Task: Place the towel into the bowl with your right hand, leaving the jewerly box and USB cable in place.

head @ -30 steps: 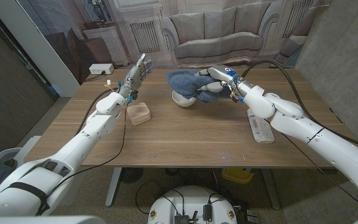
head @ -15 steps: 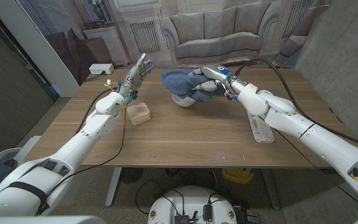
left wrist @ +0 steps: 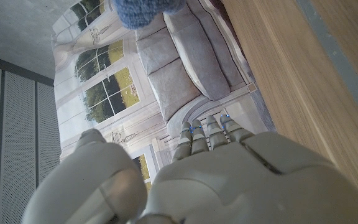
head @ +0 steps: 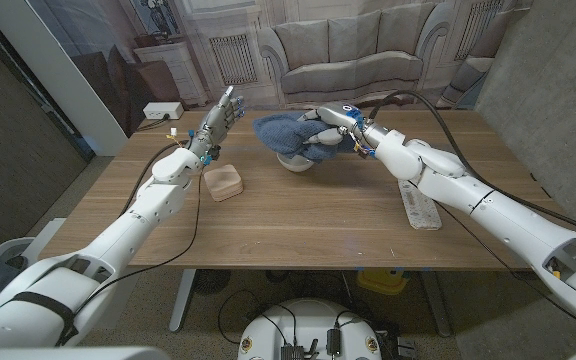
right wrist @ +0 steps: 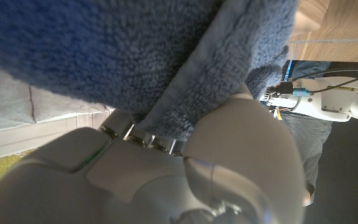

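Note:
My right hand [head: 333, 131] grips a bunched blue towel [head: 280, 132] and holds it right over the white bowl [head: 297, 162] at the table's far middle; the cloth hides most of the bowl. In the right wrist view the blue towel [right wrist: 123, 56] drapes over my right hand [right wrist: 166, 180]. The tan jewelry box [head: 224, 183] sits on the table left of the bowl. My left hand [head: 215, 125] is raised behind the box, fingers straight and apart, holding nothing. In the left wrist view my left hand [left wrist: 216, 174] has a corner of the towel [left wrist: 143, 11] beyond it.
A white power strip [head: 418, 206] lies on the table's right side under my right forearm. A white box [head: 162, 110] sits on the table's far left corner. A sofa backdrop [head: 348, 60] stands behind the wooden table [head: 298, 225].
My right hand has carried the towel leftward, so its bulk now hangs over and past the bowl's left side. The left arm has not moved.

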